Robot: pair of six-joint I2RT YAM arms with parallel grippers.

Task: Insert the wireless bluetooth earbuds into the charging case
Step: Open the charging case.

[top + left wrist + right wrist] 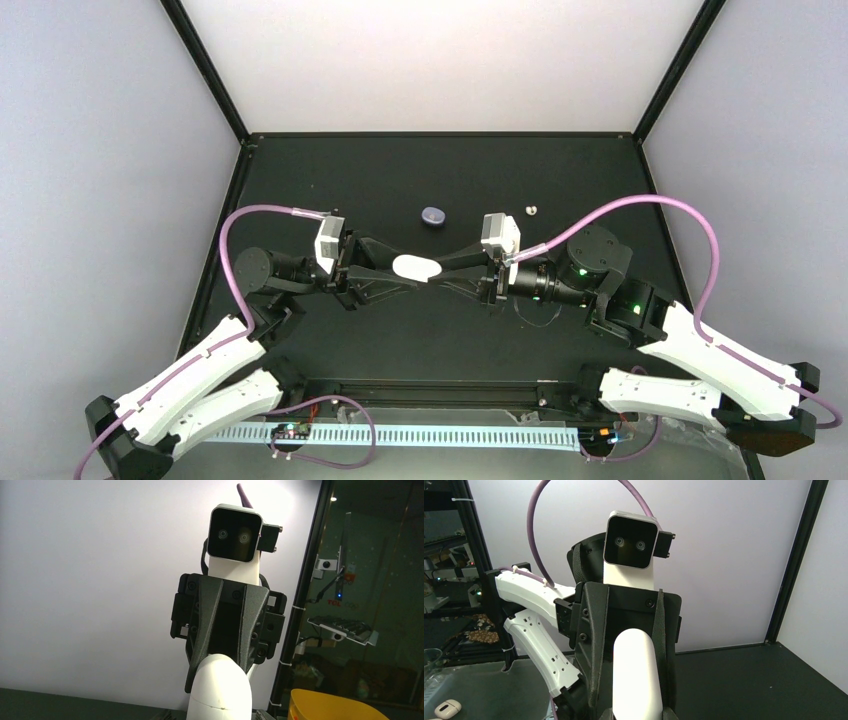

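A: Two arms meet over the black table (330, 180). The left arm (205, 368) comes in from the near left and the right arm (715, 352) from the near right, wrists turned toward each other.

B: And the grippers?

A: Nose to nose at mid-table. The right gripper (443, 268) is clamped on one end of the white charging case (417, 267). The left wrist camera looks straight at it and shows a finger (252, 615) against each side of the case.

B: The left gripper (396, 266)?

A: Its fingers flank the other end, close on both sides. Whether they press or stand a little off, I cannot tell.

B: So the case is off the table?

A: Yes, held level between the two, lid closed.

B: Anything smaller?

A: A purple case (433, 215) lies closed on the table just beyond the grippers. To its right, apart from it, lies one tiny white earbud (532, 210), on the table past the right wrist and outside both cases. It is too small to make out further.
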